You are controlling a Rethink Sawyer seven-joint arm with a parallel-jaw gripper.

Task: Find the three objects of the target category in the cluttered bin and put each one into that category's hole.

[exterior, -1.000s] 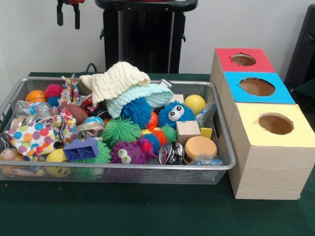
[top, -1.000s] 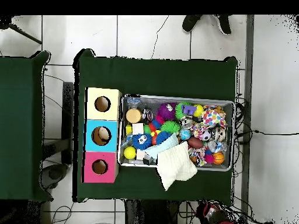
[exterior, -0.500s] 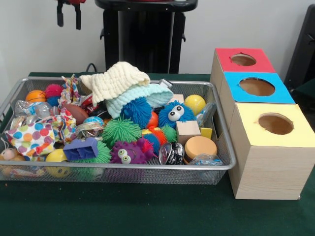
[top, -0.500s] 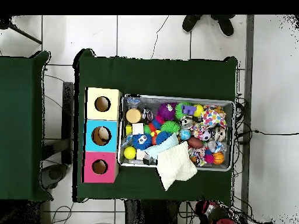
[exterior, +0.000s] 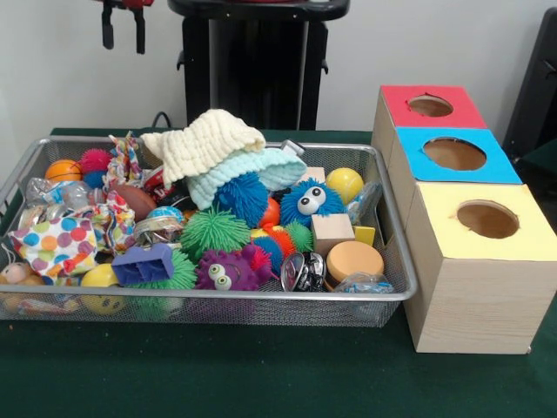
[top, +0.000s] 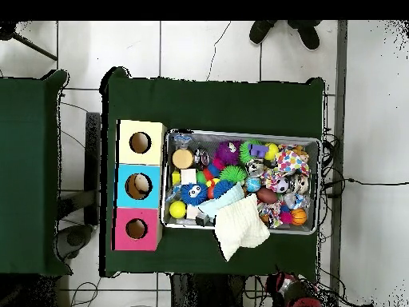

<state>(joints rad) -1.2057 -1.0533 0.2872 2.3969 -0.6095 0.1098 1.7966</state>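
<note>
The wire bin (exterior: 396, 261) sits on the green tabletop (exterior: 261, 374), heaped with spiky balls, cloths and blocks, just beside the three holed boxes (exterior: 474, 235). My tool (exterior: 122, 26) hangs high above the bin's corner, fingers apart, holding nothing.

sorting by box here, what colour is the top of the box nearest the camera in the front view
Yellow: the nearest box has a yellow top, clearest in the front view.
</note>
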